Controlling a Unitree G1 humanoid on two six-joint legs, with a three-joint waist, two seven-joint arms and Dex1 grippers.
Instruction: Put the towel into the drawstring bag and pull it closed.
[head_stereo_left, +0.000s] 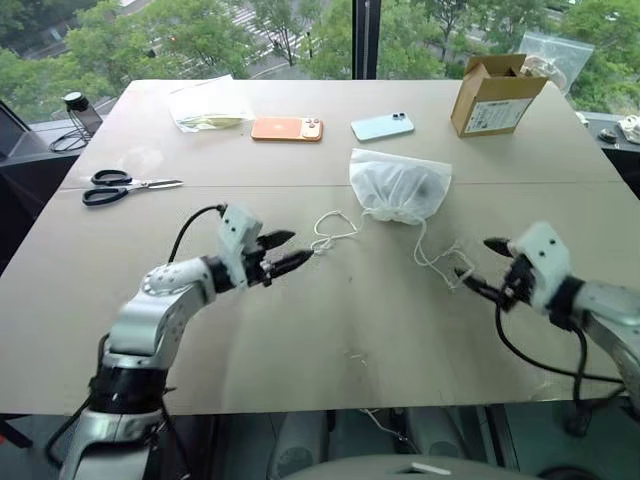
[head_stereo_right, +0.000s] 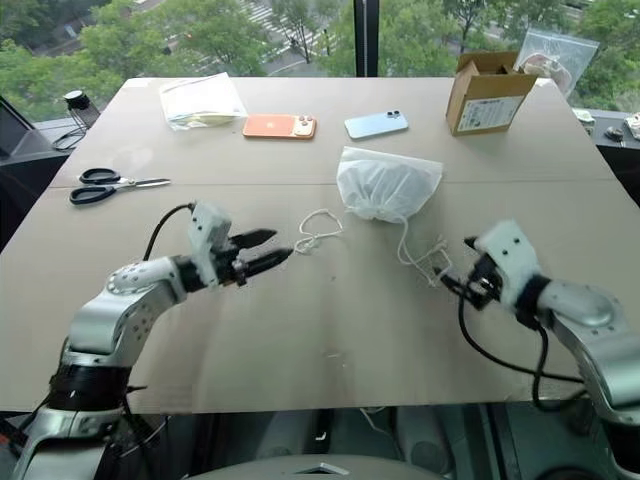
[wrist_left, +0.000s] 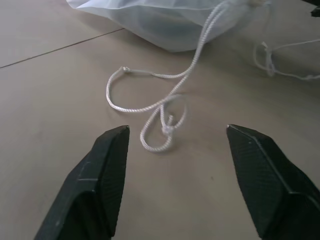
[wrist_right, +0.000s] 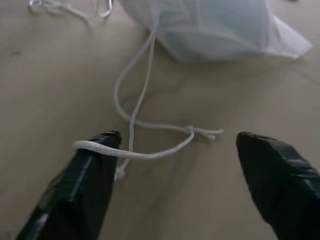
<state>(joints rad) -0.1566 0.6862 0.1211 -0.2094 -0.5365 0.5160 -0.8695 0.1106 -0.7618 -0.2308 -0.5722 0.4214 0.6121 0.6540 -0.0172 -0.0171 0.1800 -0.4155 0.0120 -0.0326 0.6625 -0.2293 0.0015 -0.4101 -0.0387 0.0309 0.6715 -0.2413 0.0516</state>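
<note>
A: Lying on the tan table (head_stereo_left: 300, 330): a thin white semi-sheer drawstring bag (head_stereo_left: 400, 185), gathered shut, bulging. Is a towel recorded?

B: A pale blue mass is faintly seen through the fabric in the wrist views; whether it is the towel cannot be told.

A: White cord loops?

B: One cord loop (head_stereo_left: 332, 232) is laid out left of the bag, another (head_stereo_left: 440, 258) trails nearer than the bag to its right; the left one lies slack on the table, the right one is partly raised over a gripper fingertip.

A: Grippers?

B: The left gripper (head_stereo_left: 285, 252) is held left of the bag, fingers spread wide, nothing gripped. The right gripper (head_stereo_left: 482, 266) is held right of the bag, fingers wide apart; cord is draped over one fingertip (wrist_right: 102, 142), unclamped.
</note>
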